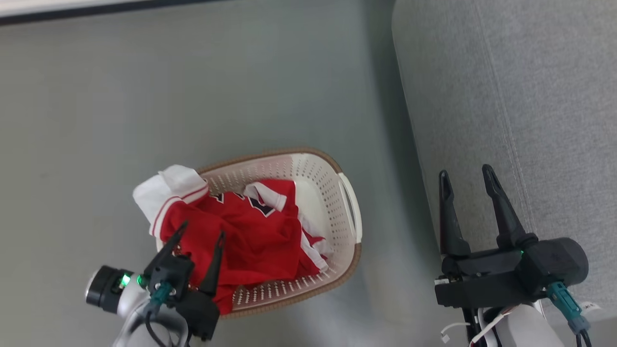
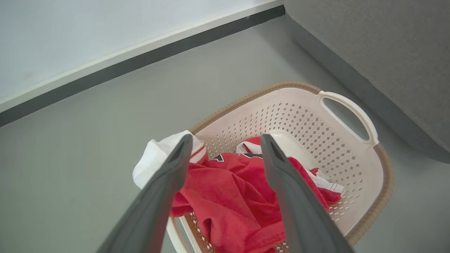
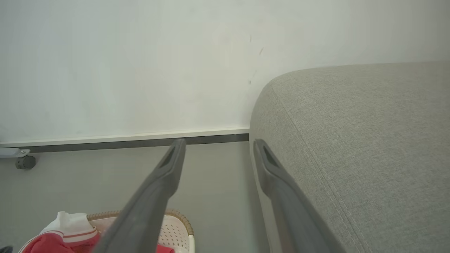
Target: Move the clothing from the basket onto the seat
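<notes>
- The left gripper (image 1: 204, 229) is hovering over the near-left corner of the basket (image 1: 308, 166), its fingers spread fairly wide with nothing between them.
- The clothing (image 1: 250, 236) is lying bunched inside the basket, its red folds heaping toward the left side, and one white striped cuff (image 1: 168, 190) is spilling out over the edge.
- To my eye the step in hand is the first grab. The fingers are best dropping straight onto the thick red heap below them (not the thin cuff, which would likely slip free), closing only once both tips are sinking into cloth.
- The brown rim (image 1: 270, 153) is sitting close beside that gripper, so the descent is needing to stay inside it; catching it could tip the light basket.
- A strip of bare floor (image 1: 385, 193) is lying open between basket and sofa, giving room to swing across.
- The right gripper (image 1: 464, 171) is hanging over the seat's near edge, fingers parted and empty.
- The seat (image 1: 540, 96) is looking higher than the basket, so I'm judging the lift is needing to clear its rounded edge, trailing cloth and all.
</notes>
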`<state>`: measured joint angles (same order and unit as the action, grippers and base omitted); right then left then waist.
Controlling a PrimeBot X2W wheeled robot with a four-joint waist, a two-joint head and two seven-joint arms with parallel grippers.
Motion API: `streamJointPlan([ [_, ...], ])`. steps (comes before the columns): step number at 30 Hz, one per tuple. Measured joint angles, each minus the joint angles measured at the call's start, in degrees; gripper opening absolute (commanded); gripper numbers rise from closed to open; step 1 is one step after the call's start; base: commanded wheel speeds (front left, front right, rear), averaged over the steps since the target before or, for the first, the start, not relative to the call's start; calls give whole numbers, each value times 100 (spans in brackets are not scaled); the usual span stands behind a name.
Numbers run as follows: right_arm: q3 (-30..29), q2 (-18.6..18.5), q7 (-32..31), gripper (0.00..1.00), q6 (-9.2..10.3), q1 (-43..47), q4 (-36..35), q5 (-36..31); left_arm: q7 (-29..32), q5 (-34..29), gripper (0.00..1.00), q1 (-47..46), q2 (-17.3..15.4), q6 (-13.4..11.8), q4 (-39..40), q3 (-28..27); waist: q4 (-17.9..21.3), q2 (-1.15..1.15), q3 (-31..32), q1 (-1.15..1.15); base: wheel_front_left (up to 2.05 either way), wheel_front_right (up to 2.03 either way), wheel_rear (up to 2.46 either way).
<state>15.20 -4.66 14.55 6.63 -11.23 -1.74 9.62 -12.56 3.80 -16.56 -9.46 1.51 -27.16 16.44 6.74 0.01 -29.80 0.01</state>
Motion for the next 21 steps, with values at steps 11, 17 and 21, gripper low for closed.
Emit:
streamJointPlan([
  [11, -23, 40, 15, 100, 0, -554, -143, -1, 138, -57, 100, -751, -180, -101, -343, -176, 250, 0, -861, 0, 0, 0, 0],
  [17, -1, 77, 15, 100, 0, -906, -65, -1, 127, -158, 100, -1056, -291, -149, -569, -186, 340, 0, -1330, 0, 0, 0, 0],
  [21, 31, 91, 15, 100, 0, -996, 31, -1, 86, -208, 100, -1179, -320, -149, -716, -131, 391, 0, -1547, 0, 0, 0, 0],
])
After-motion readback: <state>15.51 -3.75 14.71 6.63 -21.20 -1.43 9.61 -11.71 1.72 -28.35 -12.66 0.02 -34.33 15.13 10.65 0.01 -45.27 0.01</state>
